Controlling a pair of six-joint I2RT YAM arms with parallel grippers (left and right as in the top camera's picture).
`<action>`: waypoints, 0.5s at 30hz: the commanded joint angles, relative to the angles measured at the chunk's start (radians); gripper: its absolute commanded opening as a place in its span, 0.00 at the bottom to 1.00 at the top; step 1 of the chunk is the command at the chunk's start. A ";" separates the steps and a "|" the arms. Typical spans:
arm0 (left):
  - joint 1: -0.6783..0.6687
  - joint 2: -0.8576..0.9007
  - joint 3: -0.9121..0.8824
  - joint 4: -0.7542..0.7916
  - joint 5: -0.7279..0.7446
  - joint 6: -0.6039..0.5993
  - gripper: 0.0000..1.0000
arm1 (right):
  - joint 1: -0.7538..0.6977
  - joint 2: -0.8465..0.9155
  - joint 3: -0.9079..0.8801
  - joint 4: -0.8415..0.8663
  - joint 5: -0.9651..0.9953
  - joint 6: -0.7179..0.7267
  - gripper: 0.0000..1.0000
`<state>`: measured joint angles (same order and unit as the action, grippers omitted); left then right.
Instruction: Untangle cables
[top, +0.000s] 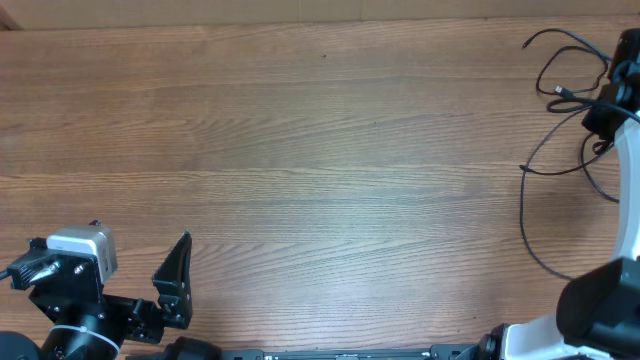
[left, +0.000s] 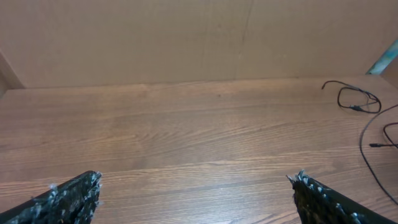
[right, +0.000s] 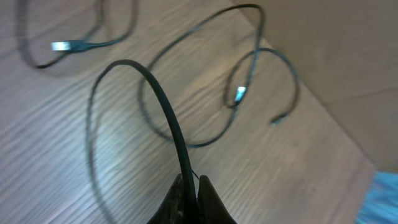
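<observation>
While pinched, cable (right: 169, 118) near-to-far.

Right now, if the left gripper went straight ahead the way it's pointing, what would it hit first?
Nothing close: ahead of the open left gripper is bare table, so probably the cardboard wall at the back. The cables lie off to the right, outside that line.

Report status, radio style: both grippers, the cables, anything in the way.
Left gripper open, idle over table. Right gripper shut on one cable. Other loops loose, crossing each other. No obstruction seen.
</observation>
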<state>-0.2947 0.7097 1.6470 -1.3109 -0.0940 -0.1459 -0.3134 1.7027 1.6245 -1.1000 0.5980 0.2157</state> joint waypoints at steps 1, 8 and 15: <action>-0.007 -0.003 0.005 0.003 -0.022 0.009 0.99 | -0.002 0.049 -0.002 -0.003 0.219 0.050 0.04; -0.007 -0.003 0.004 0.002 -0.048 0.011 1.00 | 0.050 0.095 -0.002 -0.031 0.366 0.050 0.04; -0.007 -0.003 0.004 0.003 -0.055 0.011 1.00 | 0.154 0.177 -0.002 -0.020 0.262 0.051 0.06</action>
<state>-0.2947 0.7097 1.6470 -1.3106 -0.1287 -0.1459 -0.1867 1.8297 1.6245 -1.1252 0.9039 0.2543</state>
